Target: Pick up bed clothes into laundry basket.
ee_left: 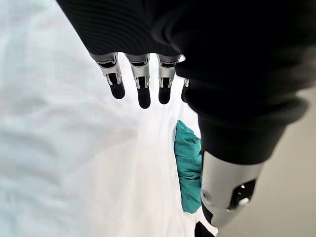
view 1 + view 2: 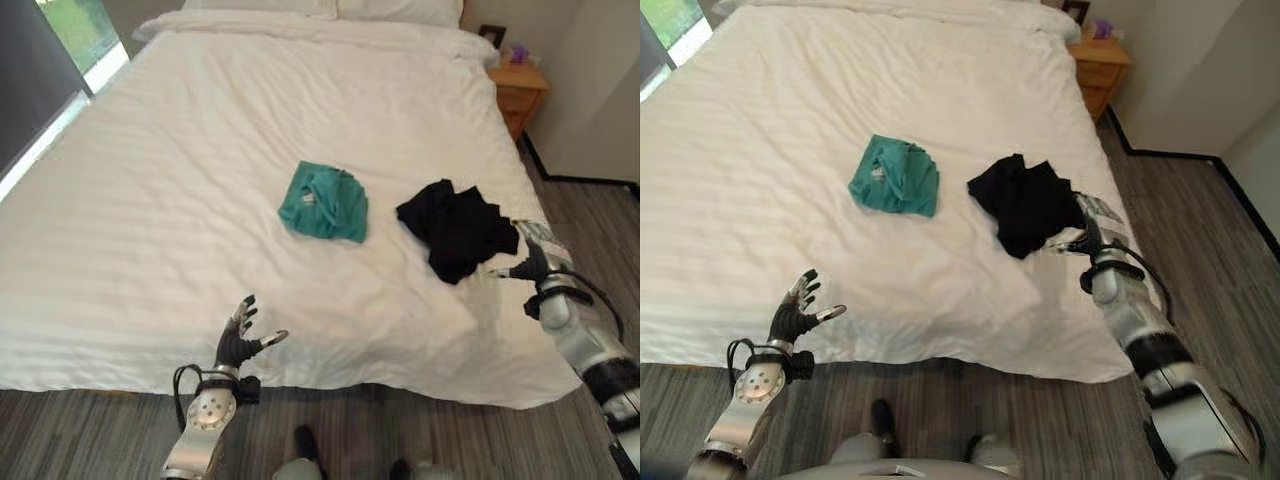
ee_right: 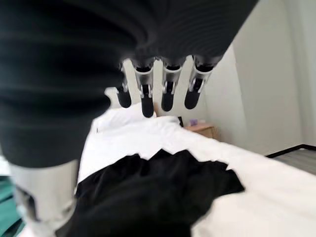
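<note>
A crumpled teal garment (image 2: pixel 324 201) lies in the middle of the white bed (image 2: pixel 200 150). A black garment (image 2: pixel 456 228) lies to its right, near the bed's right edge. My right hand (image 2: pixel 527 262) hovers at that edge, right beside the black garment (image 3: pixel 148 192), fingers (image 3: pixel 168 89) straight and holding nothing. My left hand (image 2: pixel 240 342) is raised over the bed's near edge, fingers (image 1: pixel 143 84) spread open, well short of the teal garment (image 1: pixel 188 168).
A wooden nightstand (image 2: pixel 520 92) with a small frame and a purple item stands at the bed's far right. Pillows (image 2: pixel 330 8) lie at the head. Grey striped floor (image 2: pixel 590 220) runs along the right side and in front. A window (image 2: pixel 60 40) is at the far left.
</note>
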Robot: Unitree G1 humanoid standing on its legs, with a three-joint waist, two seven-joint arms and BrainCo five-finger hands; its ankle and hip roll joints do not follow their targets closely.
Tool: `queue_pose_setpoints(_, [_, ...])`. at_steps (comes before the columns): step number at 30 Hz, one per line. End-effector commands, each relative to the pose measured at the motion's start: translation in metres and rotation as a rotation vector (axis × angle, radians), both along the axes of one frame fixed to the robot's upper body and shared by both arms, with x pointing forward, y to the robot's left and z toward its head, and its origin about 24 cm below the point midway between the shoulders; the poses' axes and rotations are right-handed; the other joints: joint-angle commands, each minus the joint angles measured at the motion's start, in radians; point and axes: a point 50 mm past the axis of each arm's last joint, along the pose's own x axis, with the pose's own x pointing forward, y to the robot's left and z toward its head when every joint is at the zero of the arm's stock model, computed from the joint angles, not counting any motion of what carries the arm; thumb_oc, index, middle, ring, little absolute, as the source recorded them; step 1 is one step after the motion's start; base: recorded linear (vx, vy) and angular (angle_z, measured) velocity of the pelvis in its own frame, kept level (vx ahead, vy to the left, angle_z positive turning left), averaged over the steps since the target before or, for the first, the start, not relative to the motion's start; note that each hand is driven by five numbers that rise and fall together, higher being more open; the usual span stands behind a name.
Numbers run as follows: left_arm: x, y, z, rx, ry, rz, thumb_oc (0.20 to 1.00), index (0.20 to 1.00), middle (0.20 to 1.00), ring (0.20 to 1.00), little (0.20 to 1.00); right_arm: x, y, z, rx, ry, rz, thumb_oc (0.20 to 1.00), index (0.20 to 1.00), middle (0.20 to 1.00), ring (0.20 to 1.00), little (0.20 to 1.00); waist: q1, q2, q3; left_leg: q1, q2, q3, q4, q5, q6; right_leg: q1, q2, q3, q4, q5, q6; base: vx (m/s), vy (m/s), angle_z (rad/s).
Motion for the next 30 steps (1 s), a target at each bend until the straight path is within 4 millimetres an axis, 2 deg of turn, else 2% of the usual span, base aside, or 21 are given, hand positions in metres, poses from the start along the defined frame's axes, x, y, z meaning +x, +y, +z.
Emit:
queue_pose_setpoints(1, [0.012, 0.006, 0.025, -0.020, -0.112, -0.019, 1.000, 1.000, 1.000, 1.000, 1.000, 0.022, -0.002, 0.022, 0.031, -0.040, -0.053, 1.000, 1.000, 1.000, 1.000, 1.000, 0.035, -0.045, 0.029, 0.020, 0.036, -0.018, 0.007, -0.064, -0.141, 0.024, -0.003, 0.017, -0.245, 0.154, 0.021, 0.13, -0.066, 0.38])
queue_pose_setpoints(2, [0.009, 0.005, 0.028, -0.070, -0.119, -0.051, 1.000, 1.000, 1.000, 1.000, 1.000, 0.023, -0.005, 0.003, 0.064, 0.049, -0.121, 1.000, 1.000, 1.000, 1.000, 1.000, 0.050, -0.043, 0.024, 0.014, 0.033, -0.012, 0.007, -0.056, -0.148, 0.044, -0.009, 0.004, -0.300, 0.164, 0.023, 0.16, -0.074, 0.65])
queue_pose_setpoints(3, [0.006, 0.003, 0.024, -0.072, -0.098, -0.061, 1.000, 1.000, 1.000, 1.000, 1.000, 0.021, -0.011, -0.007, 0.076, 0.108, -0.167, 1.000, 1.000, 1.000, 1.000, 1.000, 0.057, -0.042, 0.028, 0.011, 0.033, -0.015, 0.007, -0.053, -0.151, 0.043, -0.009, -0.002, -0.318, 0.172, 0.015, 0.19, -0.105, 0.66])
queue_pose_setpoints(7, [0.001, 0.004, 0.017, -0.078, -0.064, -0.083, 1.000, 1.000, 1.000, 1.000, 1.000, 0.023, -0.019, -0.012, 0.027, 0.181, -0.227, 1.000, 1.000, 1.000, 1.000, 1.000, 0.089, -0.023, 0.033, -0.037, 0.030, -0.021, 0.007, -0.043, -0.157, 0.048, -0.006, -0.039, -0.398, 0.197, 0.016, 0.06, -0.111, 0.18])
queue_pose_setpoints(9, [-0.001, 0.006, 0.015, -0.084, -0.054, -0.073, 1.000, 1.000, 1.000, 1.000, 1.000, 0.028, -0.027, 0.004, -0.013, 0.146, -0.243, 1.000, 1.000, 1.000, 1.000, 1.000, 0.097, 0.001, 0.045, -0.074, 0.029, -0.026, 0.007, -0.027, -0.167, 0.026, -0.007, -0.049, -0.418, 0.204, 0.016, 0.00, -0.070, 0.04])
queue_pose_setpoints(10, [-0.001, 0.008, 0.013, -0.090, -0.050, -0.064, 1.000, 1.000, 1.000, 1.000, 1.000, 0.032, -0.033, 0.019, -0.030, 0.108, -0.255, 1.000, 1.000, 1.000, 1.000, 1.000, 0.101, 0.013, 0.046, -0.088, 0.030, -0.036, 0.007, -0.040, -0.183, 0.019, -0.009, -0.042, -0.422, 0.186, 0.027, 0.00, -0.032, 0.05])
queue_pose_setpoints(13, [-0.001, 0.007, 0.013, -0.120, -0.067, -0.049, 1.000, 1.000, 1.000, 1.000, 1.000, 0.042, -0.045, 0.063, -0.100, -0.003, -0.263, 1.000, 1.000, 1.000, 1.000, 1.000, 0.104, 0.048, 0.057, -0.133, 0.046, -0.031, 0.007, -0.020, -0.200, -0.025, -0.010, -0.050, -0.423, 0.180, 0.031, -0.03, -0.023, -0.04])
queue_pose_setpoints(16, [-0.001, 0.006, 0.016, -0.139, -0.091, -0.044, 1.000, 1.000, 1.000, 1.000, 1.000, 0.052, -0.044, 0.112, -0.185, -0.130, -0.234, 1.000, 1.000, 1.000, 1.000, 1.000, 0.114, 0.070, 0.068, -0.162, 0.064, -0.024, 0.007, -0.001, -0.214, -0.046, -0.003, -0.048, -0.423, 0.164, 0.037, -0.04, -0.046, -0.01])
queue_pose_setpoints(18, [-0.001, 0.005, 0.019, -0.153, -0.111, -0.049, 1.000, 1.000, 1.000, 1.000, 1.000, 0.056, -0.040, 0.135, -0.211, -0.189, -0.210, 1.000, 1.000, 1.000, 1.000, 1.000, 0.116, 0.077, 0.069, -0.165, 0.074, -0.017, 0.007, 0.007, -0.220, -0.049, 0.004, -0.046, -0.423, 0.159, 0.036, 0.00, -0.044, -0.09])
queue_pose_setpoints(19, [-0.001, 0.004, 0.019, -0.154, -0.111, -0.049, 1.000, 1.000, 1.000, 1.000, 1.000, 0.056, -0.040, 0.135, -0.212, -0.189, -0.210, 1.000, 1.000, 1.000, 1.000, 1.000, 0.116, 0.078, 0.069, -0.165, 0.074, -0.016, 0.007, 0.007, -0.220, -0.050, 0.004, -0.046, -0.423, 0.159, 0.036, 0.04, -0.055, -0.10])
queue_pose_setpoints(20, [-0.001, 0.003, 0.021, -0.162, -0.120, -0.055, 1.000, 1.000, 1.000, 1.000, 1.000, 0.058, -0.037, 0.148, -0.223, -0.225, -0.192, 1.000, 1.000, 1.000, 1.000, 1.000, 0.115, 0.079, 0.065, -0.159, 0.080, -0.013, 0.007, 0.011, -0.223, -0.042, 0.011, -0.045, -0.423, 0.154, 0.032, 0.04, -0.045, -0.11])
queue_pose_setpoints(24, [-0.001, 0.001, 0.022, -0.173, -0.121, -0.072, 1.000, 1.000, 1.000, 1.000, 1.000, 0.062, -0.025, 0.156, -0.232, -0.251, -0.148, 1.000, 1.000, 1.000, 1.000, 1.000, 0.109, 0.084, 0.061, -0.142, 0.084, -0.014, 0.007, 0.012, -0.223, -0.020, 0.021, -0.039, -0.423, 0.144, 0.024, 0.06, -0.044, -0.08])
queue_pose_setpoints(26, [-0.003, 0.001, 0.022, -0.179, -0.113, -0.081, 1.000, 1.000, 1.000, 1.000, 1.000, 0.063, -0.025, 0.163, -0.232, -0.252, -0.143, 1.000, 1.000, 1.000, 1.000, 1.000, 0.105, 0.083, 0.054, -0.131, 0.090, -0.011, 0.007, 0.013, -0.226, -0.008, 0.025, -0.039, -0.423, 0.137, 0.019, 0.02, -0.045, -0.02])
queue_pose_setpoints(27, [-0.003, 0.002, 0.022, -0.180, -0.115, -0.080, 1.000, 1.000, 1.000, 1.000, 1.000, 0.063, -0.024, 0.164, -0.232, -0.253, -0.142, 1.000, 1.000, 1.000, 1.000, 1.000, 0.105, 0.084, 0.060, -0.139, 0.092, 0.003, 0.007, 0.034, -0.214, -0.016, 0.027, -0.049, -0.423, 0.155, 0.011, -0.02, -0.047, -0.01])
queue_pose_setpoints(30, [-0.005, 0.001, 0.019, -0.195, -0.097, -0.074, 1.000, 1.000, 1.000, 1.000, 1.000, 0.063, -0.029, 0.164, -0.208, -0.211, -0.164, 1.000, 1.000, 1.000, 1.000, 1.000, 0.099, 0.074, 0.055, -0.124, 0.097, 0.004, 0.007, 0.029, -0.215, 0.000, 0.032, -0.047, -0.423, 0.148, 0.007, 0.00, -0.023, 0.00])
